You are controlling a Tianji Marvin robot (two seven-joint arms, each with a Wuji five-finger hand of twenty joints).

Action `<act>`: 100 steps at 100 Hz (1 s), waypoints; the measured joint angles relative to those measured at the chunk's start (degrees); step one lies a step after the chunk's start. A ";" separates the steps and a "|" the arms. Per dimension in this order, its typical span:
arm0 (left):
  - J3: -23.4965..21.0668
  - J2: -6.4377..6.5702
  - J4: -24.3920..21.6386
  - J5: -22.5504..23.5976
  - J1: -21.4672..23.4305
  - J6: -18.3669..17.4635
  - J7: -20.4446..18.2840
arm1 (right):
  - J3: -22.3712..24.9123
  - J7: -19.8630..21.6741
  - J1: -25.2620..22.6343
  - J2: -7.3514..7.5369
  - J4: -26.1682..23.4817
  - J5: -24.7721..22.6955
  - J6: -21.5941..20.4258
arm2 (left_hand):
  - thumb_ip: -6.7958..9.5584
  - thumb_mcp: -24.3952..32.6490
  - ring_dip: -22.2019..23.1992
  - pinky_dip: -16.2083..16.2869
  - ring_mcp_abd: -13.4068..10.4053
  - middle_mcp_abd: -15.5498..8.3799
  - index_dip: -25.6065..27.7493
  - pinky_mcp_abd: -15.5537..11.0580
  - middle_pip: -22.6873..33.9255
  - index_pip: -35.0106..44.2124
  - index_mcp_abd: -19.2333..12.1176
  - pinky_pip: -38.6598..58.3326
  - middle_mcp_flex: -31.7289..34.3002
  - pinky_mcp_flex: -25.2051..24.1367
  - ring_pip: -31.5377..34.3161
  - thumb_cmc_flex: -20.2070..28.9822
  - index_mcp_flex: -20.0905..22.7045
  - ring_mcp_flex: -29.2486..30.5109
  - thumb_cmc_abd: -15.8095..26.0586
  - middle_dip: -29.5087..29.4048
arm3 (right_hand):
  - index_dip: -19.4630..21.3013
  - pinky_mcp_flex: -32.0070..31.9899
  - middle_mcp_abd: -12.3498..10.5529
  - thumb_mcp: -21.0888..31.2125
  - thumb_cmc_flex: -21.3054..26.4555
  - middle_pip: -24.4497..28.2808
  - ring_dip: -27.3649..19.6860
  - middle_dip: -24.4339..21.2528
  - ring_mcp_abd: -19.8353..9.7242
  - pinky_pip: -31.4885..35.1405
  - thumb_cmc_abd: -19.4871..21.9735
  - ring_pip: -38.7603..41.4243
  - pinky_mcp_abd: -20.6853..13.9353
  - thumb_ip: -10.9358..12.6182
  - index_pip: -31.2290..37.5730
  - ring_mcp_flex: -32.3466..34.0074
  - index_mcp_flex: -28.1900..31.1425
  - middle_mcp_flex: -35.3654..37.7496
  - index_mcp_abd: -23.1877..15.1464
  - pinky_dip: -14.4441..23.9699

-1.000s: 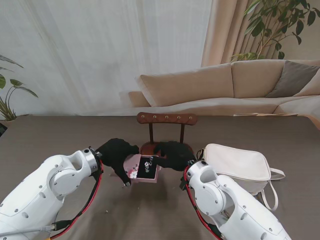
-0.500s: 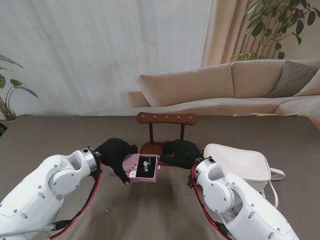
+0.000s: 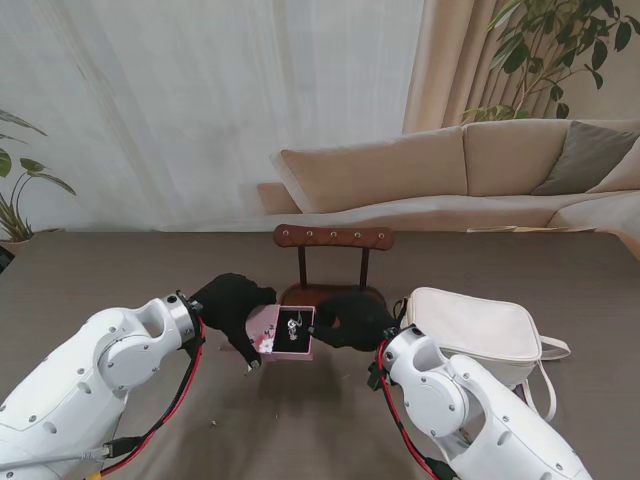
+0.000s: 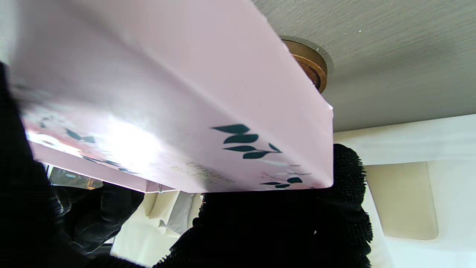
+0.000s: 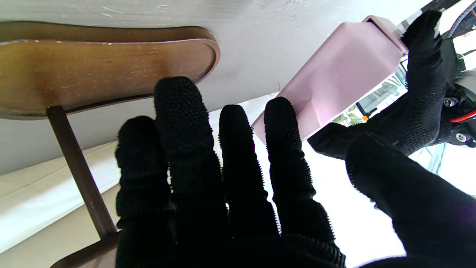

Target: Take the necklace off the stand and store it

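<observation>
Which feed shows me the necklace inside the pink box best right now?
The stand view: it looks down into the open pink box, where the necklace shows against the lining. The left wrist view shows only the box's outer side; the right wrist view only its pink outside past the right hand.

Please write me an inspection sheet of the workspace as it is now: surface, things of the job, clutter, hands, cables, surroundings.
Surface: dark grey-brown table, bare at its far left.
Job's things: wooden stand, nothing hanging on its bar; pink box with the necklace inside.
Clutter: white handbag on the right.
Hands: left hand holds the pink box; right hand at the box's right edge, fingers spread in the wrist view, holding nothing.
Cables: red cables run along both forearms.
Surroundings: beige sofa, curtain, plants.
</observation>
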 measured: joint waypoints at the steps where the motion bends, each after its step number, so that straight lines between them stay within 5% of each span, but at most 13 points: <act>1: 0.01 0.00 0.04 0.00 -0.03 0.00 0.03 | -0.03 0.01 -0.01 -0.01 -0.02 0.06 0.04 | -0.01 0.00 0.00 0.00 0.00 0.00 0.00 0.00 0.00 0.00 0.04 0.00 0.00 0.00 0.00 0.01 0.00 0.00 0.00 0.00 | -0.20 0.00 0.00 0.00 0.04 0.00 0.00 0.02 0.00 0.00 -0.15 0.00 0.00 -0.31 0.01 0.00 0.00 0.00 0.13 0.00; 79: 0.85 -0.16 0.90 -0.39 -0.78 -0.02 1.98 | -5.39 0.07 1.61 -1.35 -0.36 8.94 4.61 | -0.65 0.00 0.01 0.00 0.00 -0.02 0.00 0.00 0.00 0.78 0.33 0.37 0.39 0.38 0.16 0.24 0.28 0.77 0.00 0.00 | -1.88 0.00 0.00 1.28 2.15 -0.04 0.00 0.49 0.31 0.00 -0.54 0.60 0.36 -1.73 1.41 0.00 -0.19 -0.02 3.30 0.00; 84: 0.85 -0.18 0.90 -0.39 -0.78 -0.02 2.11 | -5.70 -0.12 1.65 -1.52 -0.30 9.39 4.75 | -1.87 0.00 0.01 0.01 0.00 -0.03 0.00 0.00 0.01 1.06 0.36 0.56 0.60 0.61 0.16 0.24 0.29 0.98 0.00 0.00 | -1.90 0.00 0.00 1.28 2.15 -0.04 0.00 0.49 0.37 0.00 -0.51 0.63 0.40 -2.14 1.41 0.00 -0.21 -0.03 3.30 0.00; 100: 1.06 -0.22 0.98 -0.38 -0.92 -0.04 2.50 | -6.59 -0.70 1.68 -1.99 -0.24 10.73 5.18 | -1.87 0.00 0.01 0.01 0.00 -0.09 0.00 0.00 0.02 1.31 0.36 0.58 0.64 0.67 0.16 0.24 0.30 1.05 0.00 0.00 | -2.30 0.00 0.00 1.24 2.81 -0.04 0.00 0.49 0.58 0.00 -0.45 0.75 0.46 -2.15 1.41 0.00 -0.23 -0.07 3.31 0.01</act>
